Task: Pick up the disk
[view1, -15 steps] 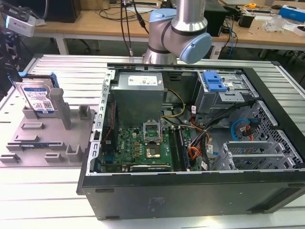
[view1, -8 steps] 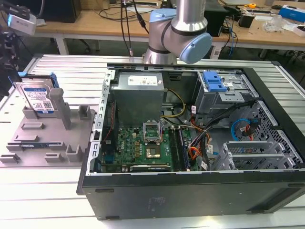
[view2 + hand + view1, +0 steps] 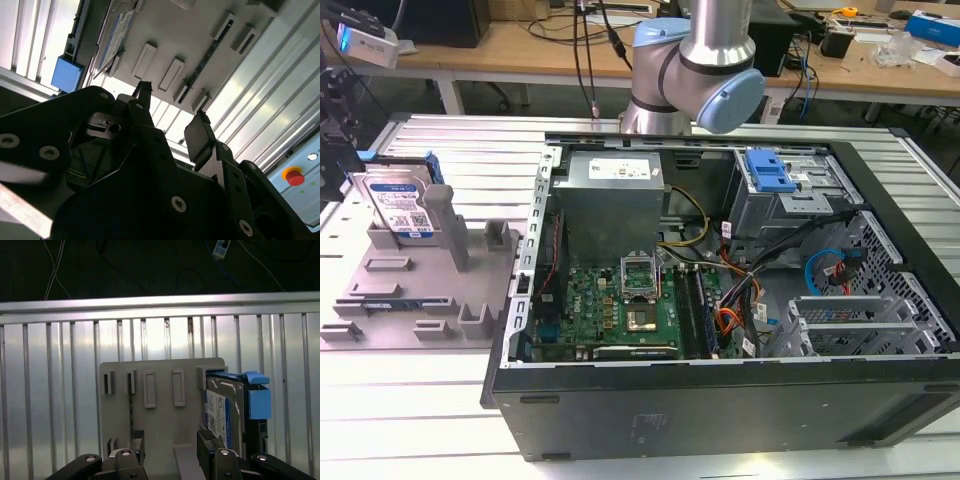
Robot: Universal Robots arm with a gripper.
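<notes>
The disk point(image 3: 400, 205) is a silver hard drive with a blue-and-white label. It stands on edge in a slot of the grey fixture plate point(image 3: 420, 290), at the exterior view's left. A blue rail runs along the edge of the disk point(image 3: 225, 410). My gripper point(image 3: 171, 445) is open, with nothing between its dark fingers point(image 3: 205, 442). It hovers some way from the fixture plate point(image 3: 160, 385), and the disk sits off to one side of the gap. In the second wrist view the gripper point(image 3: 170, 117) also stands open, with the disk point(image 3: 114, 37) seen edge-on beyond it.
An open computer case point(image 3: 720, 400) takes up the middle of the ribbed metal table point(image 3: 440, 150). It holds a grey power supply point(image 3: 610, 195), a bright blue drive-bay clip point(image 3: 768, 170) and cables. The arm point(image 3: 695, 60) rises behind the case. A red stop button point(image 3: 295, 176) sits nearby.
</notes>
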